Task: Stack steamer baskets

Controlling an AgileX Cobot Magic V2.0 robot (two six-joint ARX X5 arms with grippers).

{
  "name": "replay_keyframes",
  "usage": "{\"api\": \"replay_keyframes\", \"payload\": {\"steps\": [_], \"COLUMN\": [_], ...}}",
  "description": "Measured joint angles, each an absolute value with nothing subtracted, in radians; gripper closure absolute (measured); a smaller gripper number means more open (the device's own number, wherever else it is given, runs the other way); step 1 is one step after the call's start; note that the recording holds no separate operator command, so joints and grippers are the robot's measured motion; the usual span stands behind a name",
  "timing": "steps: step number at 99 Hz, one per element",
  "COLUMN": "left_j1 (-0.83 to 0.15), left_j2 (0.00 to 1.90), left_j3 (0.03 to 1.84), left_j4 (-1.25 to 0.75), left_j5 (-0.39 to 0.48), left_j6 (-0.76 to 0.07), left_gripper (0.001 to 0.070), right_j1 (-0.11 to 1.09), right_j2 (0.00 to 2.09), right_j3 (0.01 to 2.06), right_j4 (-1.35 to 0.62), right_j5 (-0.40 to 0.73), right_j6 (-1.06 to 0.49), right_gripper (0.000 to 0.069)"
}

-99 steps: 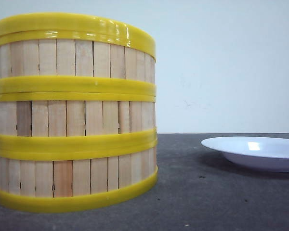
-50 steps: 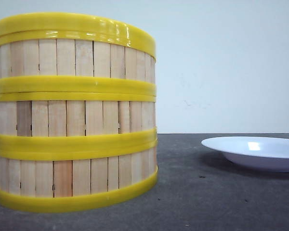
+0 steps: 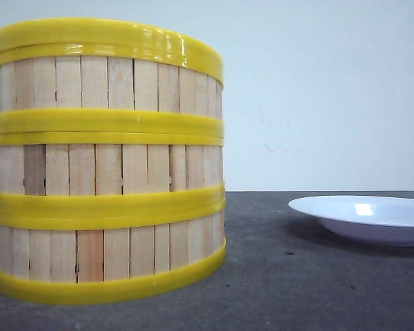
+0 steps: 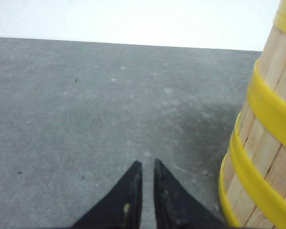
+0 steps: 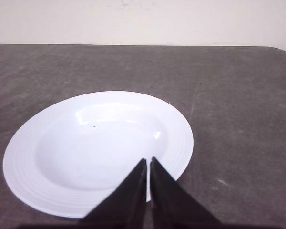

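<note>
**Three baskets stacked, both my claws empty**

The table [image 3: 317, 289] carries the whole scene. On its left side stands the column of steamer baskets [image 3: 107, 162] — three high, rims meeting, walls roughly in line, though the middle yellow bands sit slightly skewed on the right edge. I judge the stacking done.

To the right, well apart from the column, lies the white plate [image 5: 97, 148]; its bowl holds nothing. Whether anything sits inside the baskets I cannot tell — their tops are out of sight.

My left claw [image 4: 148, 167] is pinched nearly closed on nothing, low over bare table just beside the bottom basket. My right claw [image 5: 148, 164] is likewise closed and empty, over the plate's near rim.

The risk, as I judge it: a careless swing of my left arm nudges the tall column and shifts or topples it.
</note>
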State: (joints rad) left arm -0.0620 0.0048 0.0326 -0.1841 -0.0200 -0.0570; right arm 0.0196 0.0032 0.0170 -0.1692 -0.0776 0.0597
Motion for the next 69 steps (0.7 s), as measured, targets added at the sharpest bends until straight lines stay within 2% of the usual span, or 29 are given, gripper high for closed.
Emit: {"api": "replay_keyframes", "payload": {"steps": [69], "left_j1": [-0.062], "left_j2": [0.005], "left_j3": [0.033], "left_j4": [-0.184], "left_j5": [-0.02], "left_j6": [-0.057], "left_gripper": [0.0693], "right_j1": [0.02], "right_j2": [0.003], "right_j3": [0.017], "right_j4": [-0.169], "right_j5": [-0.078], "right_j6": [0.06], "right_gripper": [0.0685]}}
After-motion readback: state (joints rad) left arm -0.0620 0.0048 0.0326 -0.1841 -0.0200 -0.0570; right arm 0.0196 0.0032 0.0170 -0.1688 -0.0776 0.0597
